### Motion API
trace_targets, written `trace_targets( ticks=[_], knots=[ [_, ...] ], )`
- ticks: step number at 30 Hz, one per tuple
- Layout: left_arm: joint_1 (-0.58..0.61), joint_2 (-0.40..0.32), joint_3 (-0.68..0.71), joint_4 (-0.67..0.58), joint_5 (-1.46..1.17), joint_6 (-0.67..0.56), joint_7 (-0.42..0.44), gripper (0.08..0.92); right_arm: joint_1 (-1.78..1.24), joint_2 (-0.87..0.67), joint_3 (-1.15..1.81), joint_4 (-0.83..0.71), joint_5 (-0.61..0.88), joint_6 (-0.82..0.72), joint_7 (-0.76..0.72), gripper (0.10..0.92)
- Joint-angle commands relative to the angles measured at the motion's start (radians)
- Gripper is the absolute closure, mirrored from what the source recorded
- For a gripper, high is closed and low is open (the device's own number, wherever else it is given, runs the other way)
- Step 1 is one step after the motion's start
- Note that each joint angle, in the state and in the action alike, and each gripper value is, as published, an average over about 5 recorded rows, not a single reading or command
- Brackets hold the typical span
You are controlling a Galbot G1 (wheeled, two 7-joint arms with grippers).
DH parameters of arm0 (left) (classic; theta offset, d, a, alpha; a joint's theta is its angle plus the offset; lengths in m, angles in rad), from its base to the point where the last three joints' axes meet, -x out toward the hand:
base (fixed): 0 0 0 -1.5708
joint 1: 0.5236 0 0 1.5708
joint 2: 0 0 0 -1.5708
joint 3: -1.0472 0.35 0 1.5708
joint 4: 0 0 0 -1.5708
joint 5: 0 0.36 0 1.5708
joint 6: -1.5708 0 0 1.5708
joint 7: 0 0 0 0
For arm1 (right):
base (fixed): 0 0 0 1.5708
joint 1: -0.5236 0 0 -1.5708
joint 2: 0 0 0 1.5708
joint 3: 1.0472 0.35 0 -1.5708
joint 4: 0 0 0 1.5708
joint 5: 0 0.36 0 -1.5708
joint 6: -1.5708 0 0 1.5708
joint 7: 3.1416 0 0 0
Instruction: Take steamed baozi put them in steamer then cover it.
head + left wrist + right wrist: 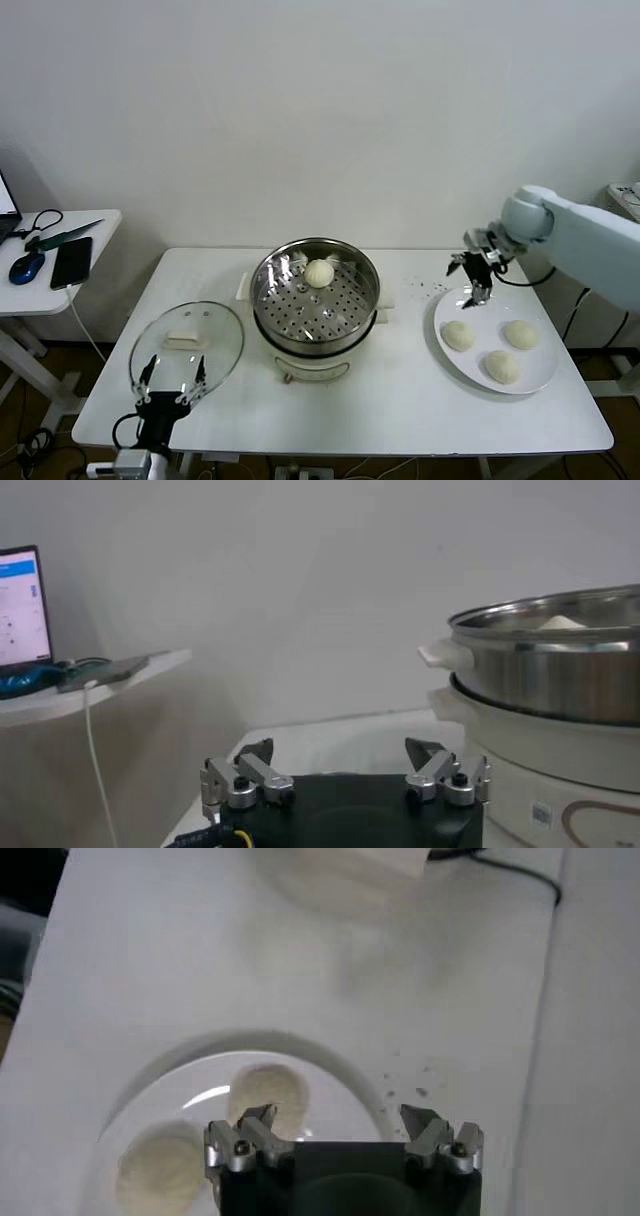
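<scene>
The steel steamer (316, 300) stands mid-table with one baozi (319, 272) on the far side of its perforated tray. Three more baozi (458, 335) (519, 333) (502, 366) lie on a white plate (540, 377) to the right. My right gripper (478, 281) hangs open and empty over the plate's far left rim; its wrist view shows the gripper (338, 1118) above the plate (205, 1063) and two baozi (268, 1093) (160, 1168). The glass cover (187, 345) lies flat left of the steamer. My left gripper (172, 385) (340, 752) waits open at the cover's near edge, facing the back wall.
A low side table (60, 285) on the left carries a phone (72, 262), a mouse (27, 267) and a laptop (20, 605). Dark specks (430, 288) dot the table between steamer and plate. A cable (580, 300) hangs off the right edge.
</scene>
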Motion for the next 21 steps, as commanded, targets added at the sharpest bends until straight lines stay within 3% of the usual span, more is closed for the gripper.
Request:
trace_targets(
  ticks=[1,21],
  knots=[
    [0.002,0.000,0.000,-0.001,0.001,0.001,0.000,0.177,-0.228,-0.004,0.150,-0.078,-0.042,-0.067,0.004,0.203],
    [0.007,-0.002,-0.001,0.018,0.015,-0.006,-0.002,0.177,-0.258,0.115,0.203,-0.219,-0.091,-0.032,0.009,0.203]
  ],
)
